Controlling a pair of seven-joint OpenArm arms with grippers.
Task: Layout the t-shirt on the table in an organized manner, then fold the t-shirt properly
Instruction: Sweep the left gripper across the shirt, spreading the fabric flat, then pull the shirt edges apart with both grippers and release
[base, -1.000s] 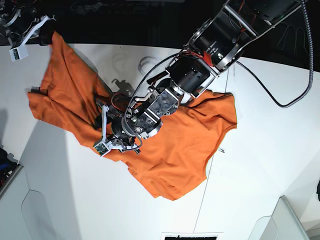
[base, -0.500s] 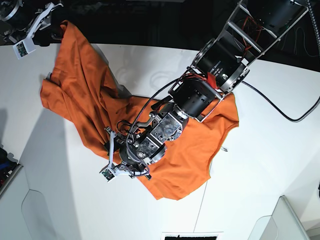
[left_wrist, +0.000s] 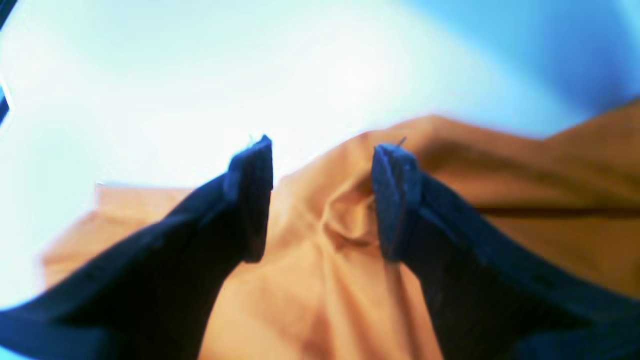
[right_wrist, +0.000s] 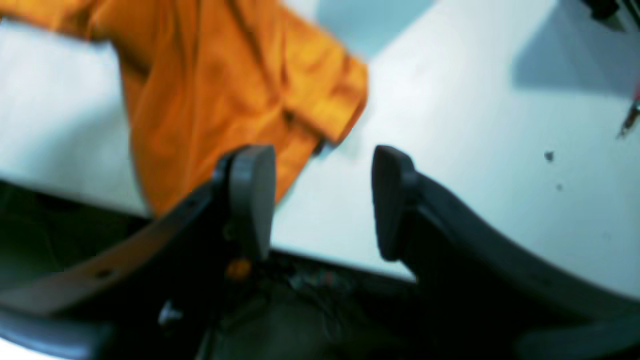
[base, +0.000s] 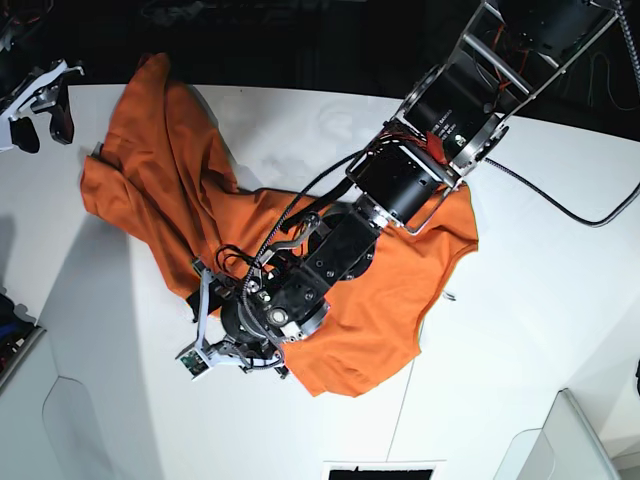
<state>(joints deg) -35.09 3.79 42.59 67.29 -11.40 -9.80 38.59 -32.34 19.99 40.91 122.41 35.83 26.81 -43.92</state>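
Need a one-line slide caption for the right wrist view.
Open right gripper above the table edge, orange t-shirt beyond.

T-shirt (base: 350, 290) lies rumpled on bench (base: 530, 300). Left gripper (base: 215, 345) sits over the t-shirt's near-left edge. Right gripper (base: 40, 105) hangs beyond the t-shirt's far-left corner, apart from it.

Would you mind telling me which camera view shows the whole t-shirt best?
The base view: the t-shirt lies crumpled across the table, its middle hidden behind the left arm. The left wrist view shows a blurred bunched fold; the right wrist view shows one hanging edge.
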